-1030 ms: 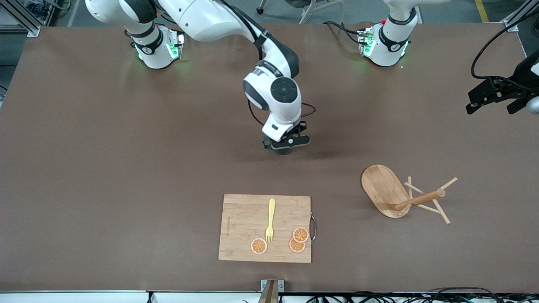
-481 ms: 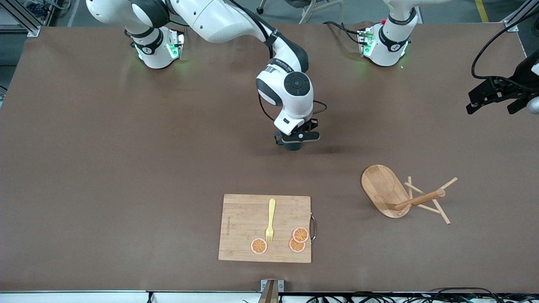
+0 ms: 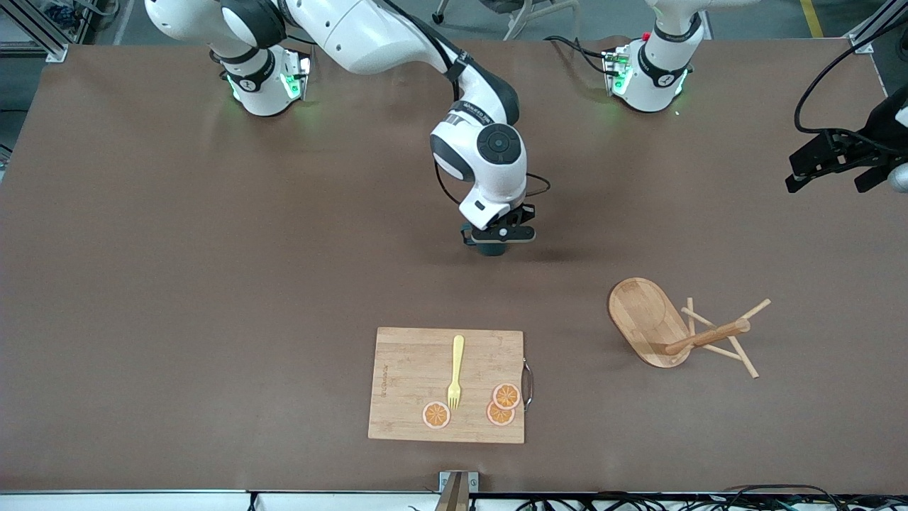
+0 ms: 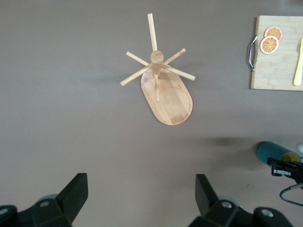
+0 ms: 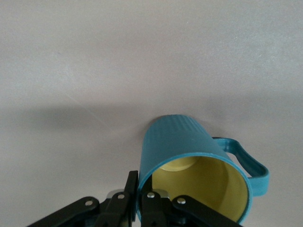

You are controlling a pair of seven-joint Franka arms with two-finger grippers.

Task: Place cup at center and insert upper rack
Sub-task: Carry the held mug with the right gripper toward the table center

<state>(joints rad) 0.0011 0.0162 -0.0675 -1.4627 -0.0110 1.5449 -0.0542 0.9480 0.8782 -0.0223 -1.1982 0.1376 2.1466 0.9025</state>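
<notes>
Teal and small, the cup (image 3: pixel 491 247) sits under the right gripper (image 3: pixel 496 236) in the front view, about at the middle of the brown table (image 3: pixel 213 284). The right arm comes from its base at the top of that view and reaches down to this place. The cup looks to be on the surface or just above it; I cannot tell which. Wooden and standing upright, the upper rack (image 3: pixel 670 328) lies nearer to the front camera than the cup, toward the left arm's end of the table. Its oval base lies flat, and its post points up from the base. The left gripper (image 3: pixel 837 165) hangs over the table's edge at that same end; the left arm waits there and is, I judge, the better one to take the rack. A cutting board (image 3: pixel 445 385) with a fork (image 3: pixel 455 370) and orange slices (image 3: pixel 505 395) lies near the front edge.

From the left wrist view, the rack (image 4: pixel 161 82) is well apart from the left gripper (image 4: pixel 142 198), whose fingers stand wide apart with nothing between them. The cup (image 4: pixel 274 152) shows at one edge.

From the right wrist view, the right gripper (image 5: pixel 137 198) has its fingers together on the cup's (image 5: pixel 189 151) rim, one finger inside against the yellow wall and one outside. The handle points away from the fingers.
</notes>
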